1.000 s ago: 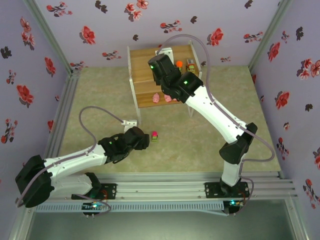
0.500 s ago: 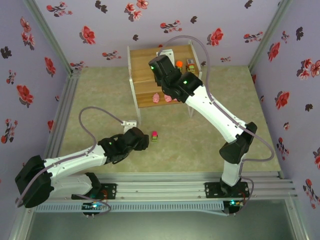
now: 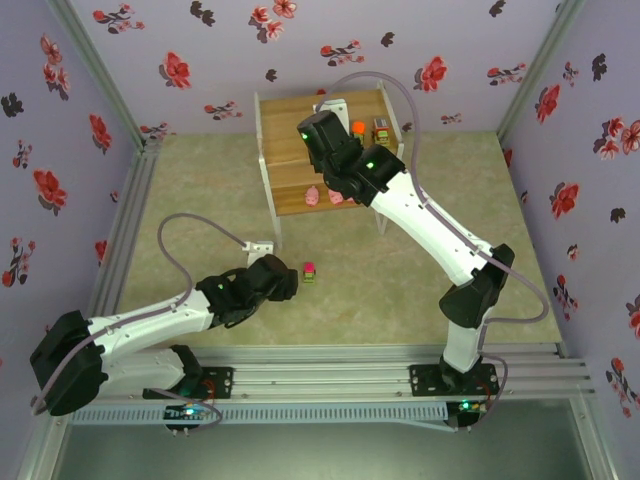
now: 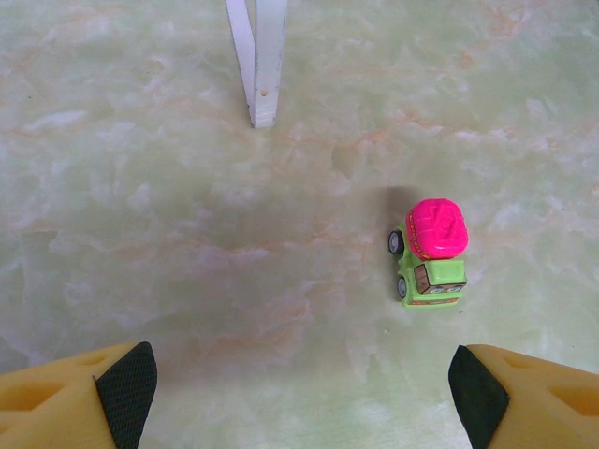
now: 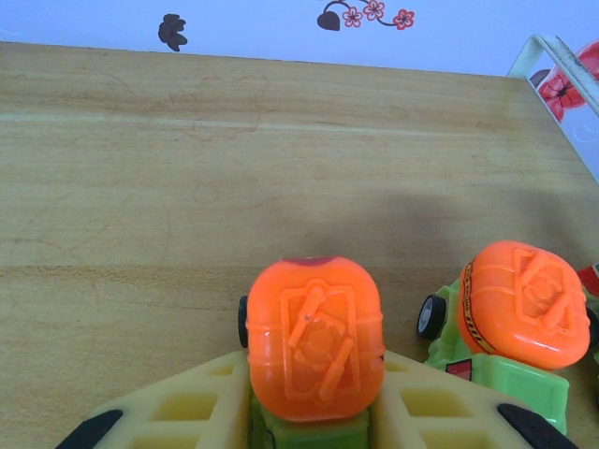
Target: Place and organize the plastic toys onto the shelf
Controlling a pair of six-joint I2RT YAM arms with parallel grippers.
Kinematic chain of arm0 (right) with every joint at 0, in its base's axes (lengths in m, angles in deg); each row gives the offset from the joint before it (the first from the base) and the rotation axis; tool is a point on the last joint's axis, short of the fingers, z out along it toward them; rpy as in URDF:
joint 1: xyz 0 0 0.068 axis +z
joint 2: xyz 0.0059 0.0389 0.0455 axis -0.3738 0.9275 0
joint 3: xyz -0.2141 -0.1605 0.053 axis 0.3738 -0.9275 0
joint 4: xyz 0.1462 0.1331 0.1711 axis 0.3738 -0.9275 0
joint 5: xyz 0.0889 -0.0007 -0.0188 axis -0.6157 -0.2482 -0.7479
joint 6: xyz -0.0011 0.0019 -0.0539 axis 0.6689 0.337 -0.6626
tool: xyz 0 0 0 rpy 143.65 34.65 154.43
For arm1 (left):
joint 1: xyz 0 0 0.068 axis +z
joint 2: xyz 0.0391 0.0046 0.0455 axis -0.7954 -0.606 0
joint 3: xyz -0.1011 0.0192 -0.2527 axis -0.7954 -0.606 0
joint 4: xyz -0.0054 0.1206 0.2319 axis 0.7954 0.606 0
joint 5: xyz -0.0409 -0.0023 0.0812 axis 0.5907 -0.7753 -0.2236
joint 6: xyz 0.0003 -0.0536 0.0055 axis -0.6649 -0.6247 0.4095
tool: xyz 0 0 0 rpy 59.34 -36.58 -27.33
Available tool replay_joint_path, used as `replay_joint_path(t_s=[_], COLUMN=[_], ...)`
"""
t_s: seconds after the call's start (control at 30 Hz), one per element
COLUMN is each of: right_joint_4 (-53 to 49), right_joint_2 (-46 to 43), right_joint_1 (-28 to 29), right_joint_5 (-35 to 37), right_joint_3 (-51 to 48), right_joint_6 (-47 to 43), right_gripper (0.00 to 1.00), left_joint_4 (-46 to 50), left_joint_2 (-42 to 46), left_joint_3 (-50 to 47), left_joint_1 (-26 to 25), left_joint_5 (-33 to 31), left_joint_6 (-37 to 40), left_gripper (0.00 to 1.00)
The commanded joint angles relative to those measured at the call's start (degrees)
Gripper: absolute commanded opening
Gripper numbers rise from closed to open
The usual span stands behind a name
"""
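My right gripper (image 5: pixel 315 363) is shut on a yellow-green toy with an orange top (image 5: pixel 315 337), whose wheels rest on the upper board of the shelf (image 5: pixel 187 159). Right beside it stands a second orange-topped toy (image 5: pixel 524 304). From above, an orange-topped toy (image 3: pixel 358 127) and a grey-brown-topped one (image 3: pixel 381 130) stand on the top board (image 3: pixel 285 125). At least three pink figures (image 3: pixel 312 196) (image 3: pixel 336 197) sit on the lower board. A magenta-topped green toy (image 4: pixel 435 248) stands on the floor, ahead and right of my open left gripper (image 4: pixel 299 383).
A white shelf leg (image 4: pixel 262 65) stands on the marbled floor ahead of the left gripper. The shelf's white frame corner (image 5: pixel 562 65) is at the right of the top board. Flowered walls (image 3: pixel 180 70) close in the workspace on three sides.
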Motion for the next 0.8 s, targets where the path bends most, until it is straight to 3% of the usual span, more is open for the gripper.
replay_joint_path(t_s=[0.0,0.37,0.77], right_joint_4=[-0.9,-0.8,-1.1], right_joint_2=[-1.2,-1.4,-2.2], right_joint_1=[-0.5,-0.5,-0.5], right_joint_5=[-0.1,0.0,-0.2], right_joint_3=[-1.1,-1.0,-0.1], right_joint_6=[0.4,0.2,-0.1], right_gripper=[0.32,0.4,0.42], left_joint_4=[0.3,0.2,0.4], left_joint_2=[1.1,0.7,0.7], left_joint_3=[-0.8,-0.4,-0.1], left_joint_1=[0.0,-0.2,-0.4], left_joint_5=[-0.7,-0.7,-0.7], left_joint_6=[-0.5,-0.3,-0.1], left_gripper=[0.85,0.85,0.85])
